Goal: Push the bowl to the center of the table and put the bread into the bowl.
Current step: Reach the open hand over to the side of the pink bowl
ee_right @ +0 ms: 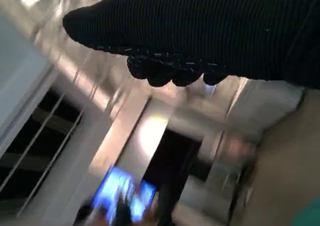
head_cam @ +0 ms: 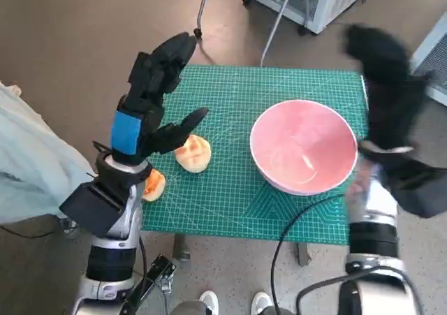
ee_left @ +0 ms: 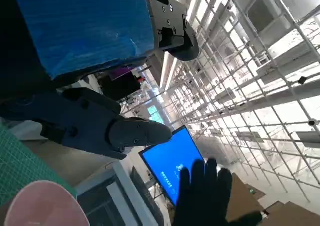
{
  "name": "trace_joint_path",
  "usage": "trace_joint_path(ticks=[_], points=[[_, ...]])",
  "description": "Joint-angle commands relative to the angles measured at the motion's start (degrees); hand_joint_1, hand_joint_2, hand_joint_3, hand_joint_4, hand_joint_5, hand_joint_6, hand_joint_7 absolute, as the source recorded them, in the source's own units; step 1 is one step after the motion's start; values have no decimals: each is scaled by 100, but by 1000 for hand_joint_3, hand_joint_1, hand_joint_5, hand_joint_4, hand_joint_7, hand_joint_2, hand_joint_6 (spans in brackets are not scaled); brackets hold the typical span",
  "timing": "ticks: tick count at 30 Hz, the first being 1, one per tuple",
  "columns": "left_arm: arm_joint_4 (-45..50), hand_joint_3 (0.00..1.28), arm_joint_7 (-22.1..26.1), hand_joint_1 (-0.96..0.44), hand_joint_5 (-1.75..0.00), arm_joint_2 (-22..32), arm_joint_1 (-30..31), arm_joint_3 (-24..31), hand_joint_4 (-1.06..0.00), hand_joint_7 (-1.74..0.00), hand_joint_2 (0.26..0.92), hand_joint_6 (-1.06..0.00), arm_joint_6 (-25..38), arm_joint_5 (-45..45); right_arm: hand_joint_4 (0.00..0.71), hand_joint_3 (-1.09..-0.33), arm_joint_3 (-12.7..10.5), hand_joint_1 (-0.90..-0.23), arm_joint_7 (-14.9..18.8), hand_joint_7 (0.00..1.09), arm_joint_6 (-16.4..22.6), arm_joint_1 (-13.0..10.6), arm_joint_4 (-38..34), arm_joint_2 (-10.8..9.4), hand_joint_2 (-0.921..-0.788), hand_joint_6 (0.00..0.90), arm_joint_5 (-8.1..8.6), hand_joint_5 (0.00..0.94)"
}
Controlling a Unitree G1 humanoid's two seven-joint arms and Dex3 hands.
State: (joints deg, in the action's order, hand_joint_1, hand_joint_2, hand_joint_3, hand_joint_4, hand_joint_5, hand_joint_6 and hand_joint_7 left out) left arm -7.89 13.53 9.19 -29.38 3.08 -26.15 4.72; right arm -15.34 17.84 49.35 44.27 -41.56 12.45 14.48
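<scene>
Head view shows the pink bowl (head_cam: 304, 154) standing on the green mat (head_cam: 230, 196), on its right half and close to the right edge. It is upright and nothing lies inside it. The bread (head_cam: 193, 153) lies on the mat to the left of the bowl, apart from it. A second bread piece (head_cam: 153, 185) lies at the left edge of the mat, partly hidden behind the left wrist.

The left hand (head_cam: 155, 95) is raised above the left part of the mat with its fingers spread apart, and it holds nothing. One finger points toward the bread, but it does not touch it. In the left wrist view the bowl rim (ee_left: 42, 206) shows in a corner, and the same hand (ee_left: 95, 85) is seen from behind with its blue tape.

The right hand (head_cam: 380, 67) is lifted over the right edge of the mat, beside the bowl but not touching it. It is blurred; it looks flat and holds nothing. In the right wrist view the glove (ee_right: 200, 30) fills the upper part and the fingertips appear slightly curled.

Two white shoe tips (head_cam: 234, 302) show on the floor below the table.
</scene>
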Motion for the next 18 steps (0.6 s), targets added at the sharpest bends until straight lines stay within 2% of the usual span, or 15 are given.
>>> trace_joint_path(ticks=[1, 3, 9, 14, 18], points=[[12, 282, 13, -393, -1, 23, 70, -1, -324, -571, 921, -110, -49, 5, 250, -835, -222, -655, -579, 741, 209, -156, -565, 164, -921, -1, -343, 41], [-21, 282, 8, -393, -1, 21, 63, 3, -324, -568, 921, -111, -59, 2, 244, -852, -288, -643, -846, 747, 318, -183, -886, 231, -921, -1, -491, 44], [-76, 282, -3, -394, -1, 5, 52, 2, -324, -563, 921, -113, -66, -1, 233, -886, -350, -610, -1304, 741, 495, -210, -1672, 371, -921, -1, -740, 44], [-112, 281, 2, -395, -1, -5, 53, 3, -324, -559, 921, -115, -85, 8, 233, -892, -381, -602, -1429, 740, 440, -220, -2184, 414, -921, -1, -732, 45], [-95, 281, 17, -396, -1, -1, 60, 3, -324, -556, 921, -117, -73, 26, 231, -886, -413, -609, -1477, 740, 192, -255, -2646, 434, -921, -1, -709, 42]])
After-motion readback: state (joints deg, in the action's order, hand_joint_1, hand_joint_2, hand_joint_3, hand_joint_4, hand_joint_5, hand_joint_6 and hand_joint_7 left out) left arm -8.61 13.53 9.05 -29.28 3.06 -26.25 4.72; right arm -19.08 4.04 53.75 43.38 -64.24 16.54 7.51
